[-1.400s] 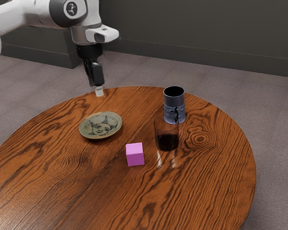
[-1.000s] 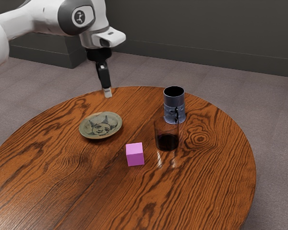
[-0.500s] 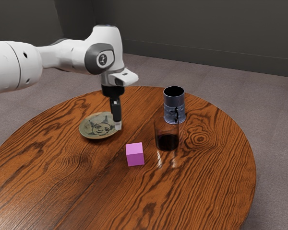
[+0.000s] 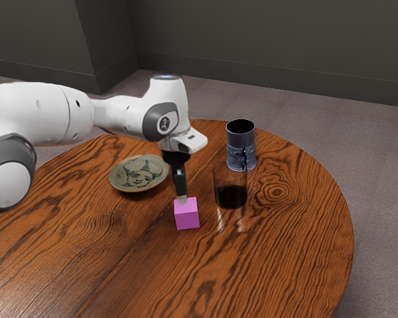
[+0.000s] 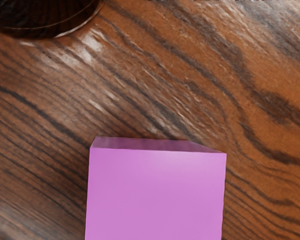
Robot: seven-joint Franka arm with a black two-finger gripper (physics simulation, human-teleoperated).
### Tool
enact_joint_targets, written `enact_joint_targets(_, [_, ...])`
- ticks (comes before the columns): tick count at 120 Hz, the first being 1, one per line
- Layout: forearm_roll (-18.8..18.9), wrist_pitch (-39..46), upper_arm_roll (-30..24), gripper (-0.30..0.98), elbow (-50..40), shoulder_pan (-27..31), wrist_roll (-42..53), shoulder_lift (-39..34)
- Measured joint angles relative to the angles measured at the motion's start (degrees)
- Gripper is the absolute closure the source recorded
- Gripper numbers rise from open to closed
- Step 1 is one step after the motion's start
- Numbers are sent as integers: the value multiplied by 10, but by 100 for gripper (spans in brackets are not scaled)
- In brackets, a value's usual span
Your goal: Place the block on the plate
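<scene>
Pink block [image 4: 186, 216] is sitting near on the table [image 4: 272, 265], gripper [image 4: 182, 199] hovering at its top, likely for grasping, with plate [image 4: 138, 175] waiting farther left as goal. Side-on angle is hiding finger state, can't tell apart or together; wrist view is cropping block and right-hand dark glass [image 4: 230, 196], whose rim is overlapping the far mug's [image 4: 241, 140] base in the exterior view

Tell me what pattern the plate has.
The plate carries a dark, face-like drawing on dull green, best seen in the exterior view.
</scene>
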Motion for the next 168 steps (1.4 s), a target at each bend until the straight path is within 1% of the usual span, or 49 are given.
enact_joint_targets(30, [-1, 27, -12, 0, 0, 1, 0, 26])
enact_joint_targets(78, [-2, 48, -28, 0, -2, 23, -3, 72])
enact_joint_targets(81, [-2, 50, -30, 2, -2, 23, -4, 73])
enact_joint_targets(98, [2, 57, -34, 25, -2, 23, -10, 72])
enact_joint_targets(113, [7, 62, -35, 37, -2, 23, -17, 70])
enact_joint_targets(125, [12, 67, -35, 45, -3, 23, -24, 67])
enact_joint_targets(138, [17, 71, -35, 48, -5, 22, -33, 58])
enact_joint_targets(160, [17, 70, -35, 44, -14, 17, -42, 17])
enact_joint_targets(168, [17, 67, -35, 44, -21, 17, -44, -12])
